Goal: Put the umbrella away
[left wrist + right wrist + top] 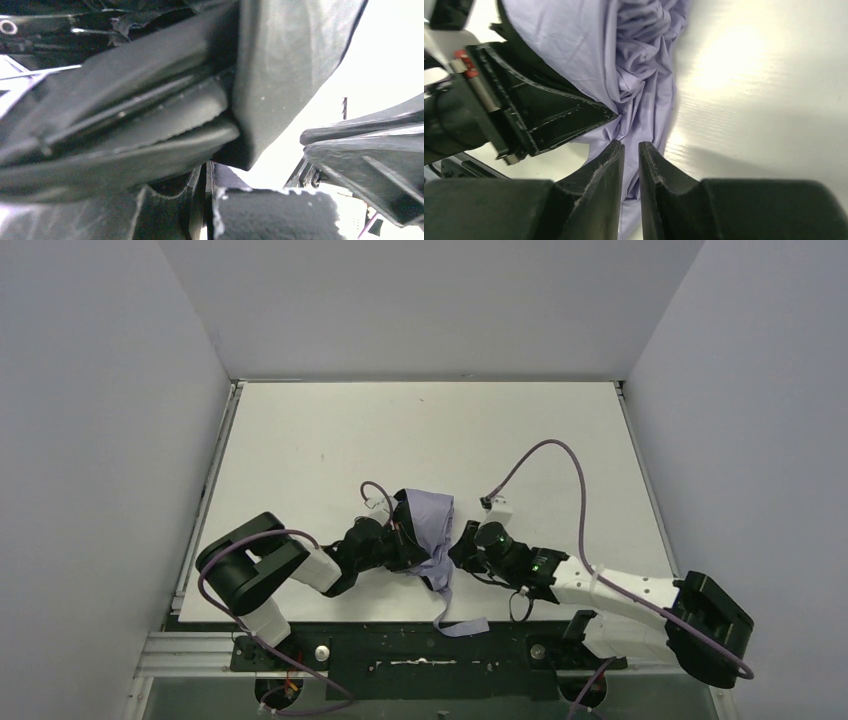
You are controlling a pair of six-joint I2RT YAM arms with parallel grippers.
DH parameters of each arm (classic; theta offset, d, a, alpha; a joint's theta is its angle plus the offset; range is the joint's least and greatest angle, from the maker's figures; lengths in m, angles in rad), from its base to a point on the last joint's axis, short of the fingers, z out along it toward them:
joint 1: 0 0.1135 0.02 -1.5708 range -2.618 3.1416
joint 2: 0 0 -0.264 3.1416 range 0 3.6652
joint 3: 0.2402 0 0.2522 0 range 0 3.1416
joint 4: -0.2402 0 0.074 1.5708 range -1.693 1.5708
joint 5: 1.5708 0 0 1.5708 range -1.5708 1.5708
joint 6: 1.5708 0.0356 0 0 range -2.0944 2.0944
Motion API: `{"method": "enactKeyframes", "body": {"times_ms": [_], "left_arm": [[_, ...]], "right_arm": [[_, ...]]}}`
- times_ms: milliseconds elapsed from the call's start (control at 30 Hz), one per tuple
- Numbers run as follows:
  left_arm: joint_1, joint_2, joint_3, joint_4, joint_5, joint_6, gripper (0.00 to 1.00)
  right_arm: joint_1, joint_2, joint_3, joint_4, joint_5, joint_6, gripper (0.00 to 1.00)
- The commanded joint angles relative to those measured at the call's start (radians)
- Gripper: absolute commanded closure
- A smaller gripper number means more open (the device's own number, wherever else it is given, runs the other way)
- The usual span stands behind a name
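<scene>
The task is, in my judgement, only in its middle part: the umbrella [428, 525] is already collapsed, but its canopy is not yet wrapped tidy or fastened, and it is not put in any place of storage. It lies on the white worktop [330, 440], near the front edge, between the two arms. The left hand [404, 540] is clenched and seems to pinch the edge of the canopy. The right hand [631, 149] has its fingers a little apart with a narrow gap and grasps nothing, the cloth lying just beyond its tips. The canopy is a loose, crumpled heap of lavender cloth with many folds, its black inner side showing close to the left wrist camera. A narrow lavender strip [460, 625] trails towards the front edge. I cannot see the handle.
</scene>
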Motion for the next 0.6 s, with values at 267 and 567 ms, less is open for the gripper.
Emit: {"method": "enactKeyframes", "body": {"times_ms": [267,567], "left_arm": [[-0.008,0.005,-0.009,-0.025,-0.014,0.036,1.00],[-0.017,-0.048,-0.002,-0.096,-0.024,0.055,1.00]], "right_arm": [[-0.037,0.096,0.159,0.149,-0.105,-0.103,0.91],[-0.057,0.315,0.132,0.343,-0.128,-0.064,0.96]]}}
